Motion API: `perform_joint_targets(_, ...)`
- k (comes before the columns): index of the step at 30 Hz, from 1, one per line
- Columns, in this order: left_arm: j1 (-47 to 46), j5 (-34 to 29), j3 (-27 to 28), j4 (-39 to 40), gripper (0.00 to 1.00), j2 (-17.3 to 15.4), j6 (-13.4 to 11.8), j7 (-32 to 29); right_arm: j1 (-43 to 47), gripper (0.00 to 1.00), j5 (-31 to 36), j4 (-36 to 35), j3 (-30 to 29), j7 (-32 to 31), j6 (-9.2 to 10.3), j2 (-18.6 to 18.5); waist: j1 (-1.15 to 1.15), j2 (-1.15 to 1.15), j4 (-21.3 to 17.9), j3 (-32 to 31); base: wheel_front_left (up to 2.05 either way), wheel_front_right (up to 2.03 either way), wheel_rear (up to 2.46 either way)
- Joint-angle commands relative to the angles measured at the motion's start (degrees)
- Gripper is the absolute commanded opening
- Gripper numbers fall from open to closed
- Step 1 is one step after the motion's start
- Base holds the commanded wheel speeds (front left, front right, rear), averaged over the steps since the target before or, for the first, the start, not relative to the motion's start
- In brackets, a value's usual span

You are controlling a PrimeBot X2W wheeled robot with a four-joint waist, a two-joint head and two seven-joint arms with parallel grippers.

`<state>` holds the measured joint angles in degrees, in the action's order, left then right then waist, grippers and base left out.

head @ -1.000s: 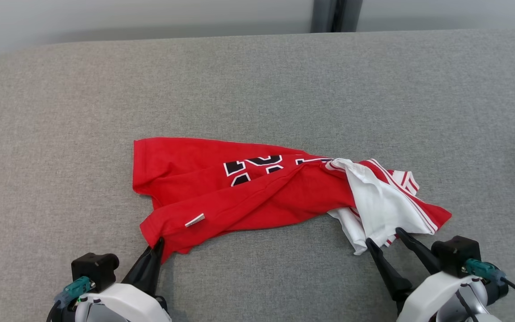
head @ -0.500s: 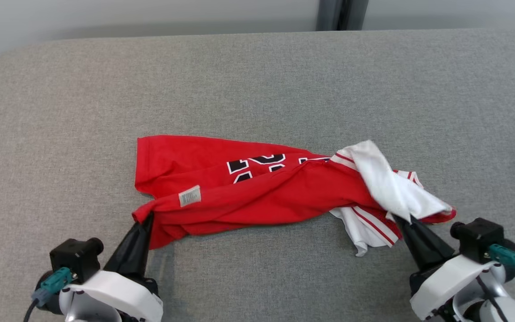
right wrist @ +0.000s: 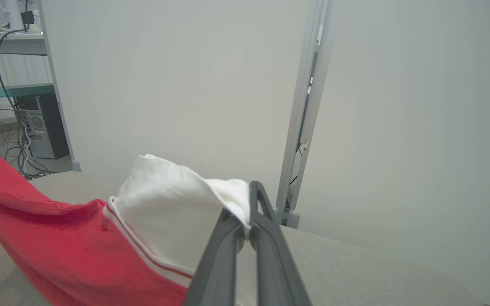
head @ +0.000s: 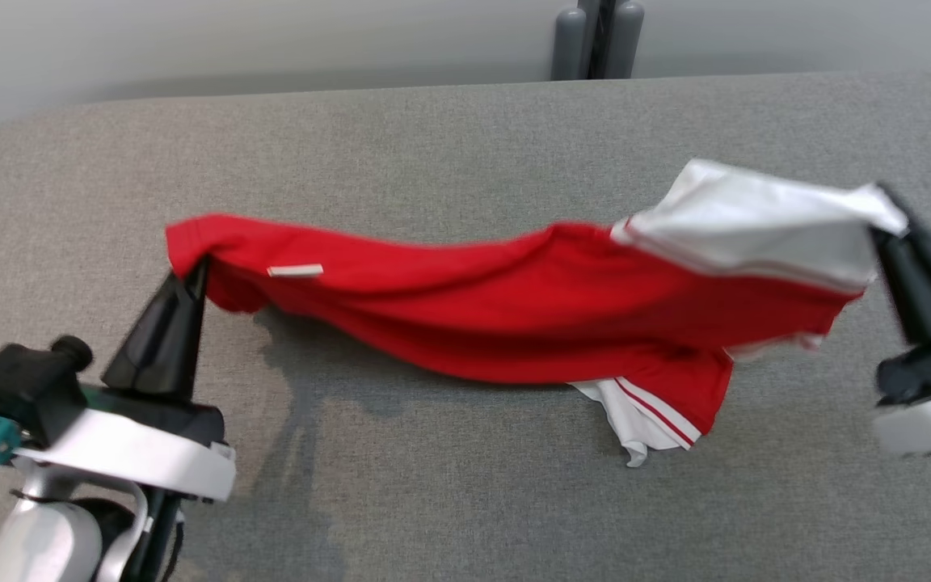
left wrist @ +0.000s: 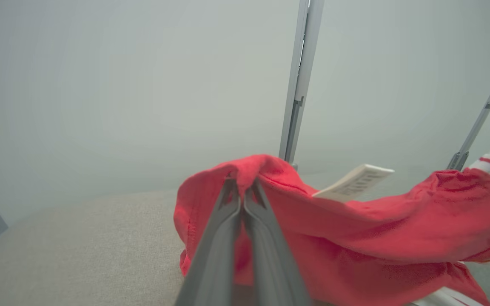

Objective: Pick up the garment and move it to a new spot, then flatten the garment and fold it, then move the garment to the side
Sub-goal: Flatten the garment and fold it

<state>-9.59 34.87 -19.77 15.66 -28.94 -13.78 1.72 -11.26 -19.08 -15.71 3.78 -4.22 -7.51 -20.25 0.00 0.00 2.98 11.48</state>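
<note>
The garment [head: 514, 323] is hanging stretched above the worktop's [head: 433, 145] middle, a white corner touching down at 5 o'clock. Left fingers [head: 162, 339] at 9 o'clock and right fingers [head: 914, 275] at 3 o'clock are pinching it, fully closed. Sagging weight could be tugging cloth free. Earlier it was lying bunched, right fingers gaping.

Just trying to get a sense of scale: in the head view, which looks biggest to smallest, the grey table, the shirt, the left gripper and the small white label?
1. table
2. shirt
3. left gripper, though it sits nearest the camera, which enlarges it
4. label
</note>
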Motion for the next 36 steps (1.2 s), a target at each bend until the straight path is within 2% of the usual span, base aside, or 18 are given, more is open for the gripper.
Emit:
perform_joint_targets(1, -1.14, -0.04, 0.44, 0.58, 0.0, -0.35, -0.4, -0.04, -1.08, 0.0, -0.24, -0.68, -0.72, -0.06, 0.04, -0.43, 0.0, 0.0, -0.11, -0.19, 0.0, 0.0, 0.0)
perform_joint_targets(13, -9.91, -2.27, 5.27, 9.11, 0.0, -5.68, -0.58, -2.51, -13.13, 0.0, -5.36, -6.92, -6.71, -2.61, 0.05, -7.01, 0.0, 0.0, -0.77, -3.14, 0.0, 0.0, 0.0)
perform_joint_targets(18, -13.01, -2.67, 5.7, 11.92, 0.0, -7.03, -0.55, -4.62, -16.02, 0.0, -7.42, -7.82, -7.64, -4.56, 0.05, -8.25, 0.0, 0.0, -0.96, -3.77, 0.0, 0.0, 0.0)
perform_joint_targets(23, -15.6, -2.15, 5.1, 12.38, 0.0, -7.08, 0.19, -5.87, -17.61, 0.0, -9.09, -6.91, -5.89, -5.99, 0.05, -8.34, 0.0, 0.0, -1.2, -2.85, 0.0, 0.0, 0.0)
perform_joint_targets(26, -18.7, -1.58, 4.48, 10.17, 0.0, -6.45, 1.63, -5.68, -19.87, 0.0, -10.67, -4.97, -3.48, -6.21, 0.05, -8.55, 0.0, 0.0, -1.38, -1.51, 0.0, 0.0, 0.0)
perform_joint_targets(30, -25.79, -0.05, 3.44, 4.22, 0.0, -4.52, 4.78, -4.67, -26.29, 0.0, -12.89, 0.62, 0.38, -5.7, 0.05, -9.5, 0.0, 0.0, -1.42, 1.04, 0.0, 0.0, 0.0)
perform_joint_targets(36, -41.55, 0.7, 1.58, -11.19, 0.0, -0.06, 10.35, -2.16, -42.25, 0.0, -15.96, 13.46, 7.11, -3.52, 0.04, -10.78, 0.0, 0.0, -0.84, 5.32, 0.0, 0.0, 0.0)
